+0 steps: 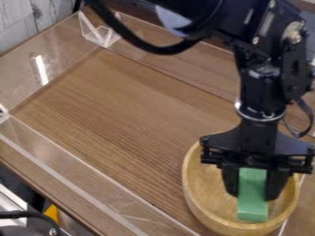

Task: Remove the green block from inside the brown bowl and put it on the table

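Note:
The green block [255, 197] hangs upright between the fingers of my gripper [256, 175], which is shut on its upper end. Its lower end sits just above the floor of the brown bowl [207, 199], a round tan wooden bowl at the lower right of the table [123, 111]. The black arm comes down from the top of the view and points straight down over the bowl. The bowl's right edge stays just inside the picture.
Clear acrylic walls [50, 60] line the table's left and front edges. A clear acrylic bracket [99, 35] stands at the far back left. Bare wood-grain tabletop stretches left of the bowl.

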`<move>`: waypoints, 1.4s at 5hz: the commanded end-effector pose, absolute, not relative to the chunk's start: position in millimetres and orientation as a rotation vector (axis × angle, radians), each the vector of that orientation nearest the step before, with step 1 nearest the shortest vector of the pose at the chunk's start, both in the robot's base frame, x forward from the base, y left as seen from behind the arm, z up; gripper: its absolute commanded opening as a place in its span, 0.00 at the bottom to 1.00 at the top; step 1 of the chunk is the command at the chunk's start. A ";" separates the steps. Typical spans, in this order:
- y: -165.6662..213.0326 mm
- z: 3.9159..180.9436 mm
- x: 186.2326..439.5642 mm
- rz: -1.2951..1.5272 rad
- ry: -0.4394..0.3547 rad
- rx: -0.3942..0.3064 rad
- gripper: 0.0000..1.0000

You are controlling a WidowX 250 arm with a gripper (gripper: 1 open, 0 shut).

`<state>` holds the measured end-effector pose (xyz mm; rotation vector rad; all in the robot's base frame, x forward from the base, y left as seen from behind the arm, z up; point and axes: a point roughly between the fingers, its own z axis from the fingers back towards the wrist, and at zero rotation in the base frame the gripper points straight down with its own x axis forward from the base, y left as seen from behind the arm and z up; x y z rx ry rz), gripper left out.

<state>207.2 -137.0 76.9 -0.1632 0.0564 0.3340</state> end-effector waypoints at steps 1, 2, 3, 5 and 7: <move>-144.7 104.7 218.3 0.313 -0.010 -0.209 0.00; -134.6 129.6 219.6 0.360 -0.036 -0.228 0.00; -118.5 171.7 225.0 0.408 -0.086 -0.261 0.00; -42.4 176.6 235.7 0.476 -0.141 -0.246 0.00; 0.0 151.3 233.4 0.490 -0.176 -0.157 0.00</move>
